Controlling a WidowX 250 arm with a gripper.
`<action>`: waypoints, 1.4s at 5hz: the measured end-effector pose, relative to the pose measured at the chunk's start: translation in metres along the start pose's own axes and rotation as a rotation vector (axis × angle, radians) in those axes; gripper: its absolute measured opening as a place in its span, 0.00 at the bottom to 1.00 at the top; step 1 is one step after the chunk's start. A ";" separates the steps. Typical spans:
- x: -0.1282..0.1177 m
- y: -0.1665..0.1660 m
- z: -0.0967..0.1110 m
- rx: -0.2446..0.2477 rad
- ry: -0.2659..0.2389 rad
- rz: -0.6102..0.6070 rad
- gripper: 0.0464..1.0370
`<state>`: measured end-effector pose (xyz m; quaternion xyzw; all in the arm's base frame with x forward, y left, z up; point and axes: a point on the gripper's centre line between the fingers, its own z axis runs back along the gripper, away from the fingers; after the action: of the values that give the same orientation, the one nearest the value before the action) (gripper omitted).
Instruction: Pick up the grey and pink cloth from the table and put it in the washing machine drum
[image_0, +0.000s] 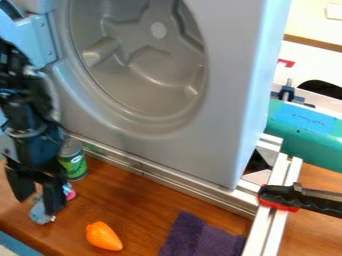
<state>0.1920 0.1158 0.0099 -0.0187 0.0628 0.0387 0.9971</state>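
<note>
So the black gripper (38, 206) is hanging over the left part of the wooden table (157, 200), and its two chunky fingers are standing open with a gap between them. A little toy (40, 213) is lying right down at the fingertips, close to the table's lower-left edge. It's looking greyish blue and kinda lumpy, showing a pink bit at one end, and one finger is partly covering it.

Just behind that, a can (75, 165) is standing upright, all smooth metal and a shiny green label. An orange thing (103, 236) is lying near the lower-left edge too, glossy and plump and tapering like a pepper. Further right, a purple cloth (204, 239) is lying flat, looking soft and fuzzy like towelling.

Grooved metal rails (190, 194) are running along the table's back side, with a big grey plastic washer (224, 130) rising behind them, its round door hollow curving inward. At the right, a clamp (297, 197) with a ridged black handle and red trim is sitting across a rail, and a smooth teal tub (314, 142) is wearing blue tape.
</note>
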 end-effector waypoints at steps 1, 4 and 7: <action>0.009 0.017 0.001 0.066 -0.074 0.035 0.97; 0.034 0.037 -0.041 0.151 -0.052 0.051 0.97; 0.044 0.042 -0.079 0.077 -0.002 0.074 0.69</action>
<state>0.2224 0.1578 -0.0751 0.0219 0.0637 0.0729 0.9951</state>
